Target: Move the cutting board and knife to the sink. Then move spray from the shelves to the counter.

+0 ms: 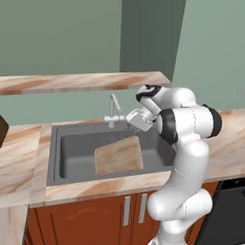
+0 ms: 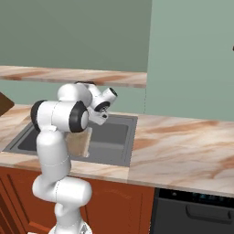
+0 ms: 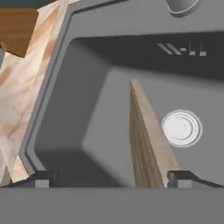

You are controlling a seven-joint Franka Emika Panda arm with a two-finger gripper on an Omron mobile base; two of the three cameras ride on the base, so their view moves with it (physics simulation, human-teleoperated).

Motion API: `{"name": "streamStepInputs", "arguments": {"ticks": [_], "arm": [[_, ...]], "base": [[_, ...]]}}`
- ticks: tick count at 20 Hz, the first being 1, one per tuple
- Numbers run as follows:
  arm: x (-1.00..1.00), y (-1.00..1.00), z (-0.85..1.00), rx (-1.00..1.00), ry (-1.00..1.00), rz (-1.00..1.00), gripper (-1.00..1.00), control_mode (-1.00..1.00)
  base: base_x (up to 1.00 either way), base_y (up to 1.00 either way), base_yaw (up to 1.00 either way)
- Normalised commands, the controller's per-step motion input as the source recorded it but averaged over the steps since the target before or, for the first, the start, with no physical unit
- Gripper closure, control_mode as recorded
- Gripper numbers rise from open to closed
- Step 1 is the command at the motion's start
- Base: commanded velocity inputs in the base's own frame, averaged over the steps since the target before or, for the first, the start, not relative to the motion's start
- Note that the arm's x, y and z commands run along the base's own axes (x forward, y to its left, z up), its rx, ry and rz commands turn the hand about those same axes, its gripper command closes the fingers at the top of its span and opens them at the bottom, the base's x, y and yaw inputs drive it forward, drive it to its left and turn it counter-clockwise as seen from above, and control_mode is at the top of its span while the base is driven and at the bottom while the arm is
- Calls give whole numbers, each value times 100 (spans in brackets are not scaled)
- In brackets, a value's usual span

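We see our arm bent over the sink [image 1: 59, 142], hand [image 3: 111, 178] pointing down, fingers spread open around the board [image 1: 119, 154], which stands tilted inside the basin.

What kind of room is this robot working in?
Most likely a kitchen, a rendered one: a grey sink with a faucet set into a marble counter, a wooden cutting board in the basin, and a black oven below.

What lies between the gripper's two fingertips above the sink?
In the hand view, the cutting board stands on edge between the open gripper's tips, over the sink.
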Motion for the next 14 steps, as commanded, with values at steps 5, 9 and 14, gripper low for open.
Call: {"name": "streamStepInputs", "arguments": {"ticks": [5, 9, 14], "arm": [[0, -17, 7, -17, -24, -4, -100, -100], [-11, -22, 0, -21, -28, -5, -100, -100], [-60, -43, 4, -22, -27, -14, -100, -100]], "base": [[0, 0, 0], [0, 0, 0], [0, 0, 0]]}}
